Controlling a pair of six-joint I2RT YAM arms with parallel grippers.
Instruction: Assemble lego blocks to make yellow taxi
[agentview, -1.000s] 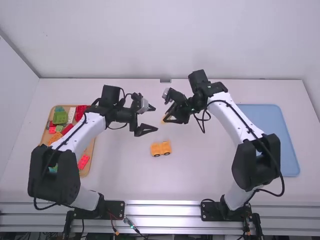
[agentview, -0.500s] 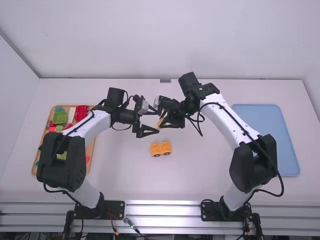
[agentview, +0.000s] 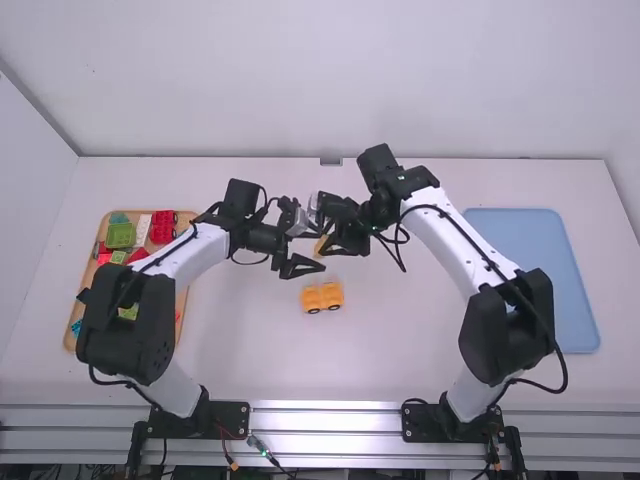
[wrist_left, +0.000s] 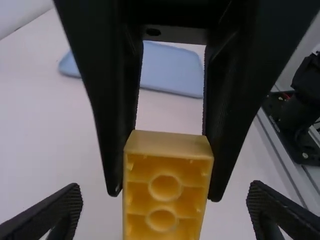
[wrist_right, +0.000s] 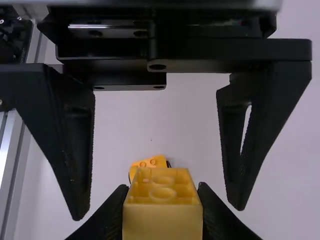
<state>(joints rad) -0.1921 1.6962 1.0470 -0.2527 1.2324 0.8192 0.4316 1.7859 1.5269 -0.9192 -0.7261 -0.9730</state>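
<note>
Yellow block (wrist_left: 167, 145), clamped in the right claw (wrist_right: 161, 188) above the bench (agentview: 400, 330), presumably offered to the left claw (wrist_left: 165, 187), whose fingers stand apart; wheeled base (agentview: 322, 297) sits nearby, likely for stacking.

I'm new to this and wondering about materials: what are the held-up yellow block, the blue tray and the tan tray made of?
The held block looks like smooth, satin plastic: even colour, with moulded tubes inside. The blue tray seems matte plastic, uniform and round-cornered, though coated metal is possible. The tan tray could be wood, judging by its warm brown tone.
</note>
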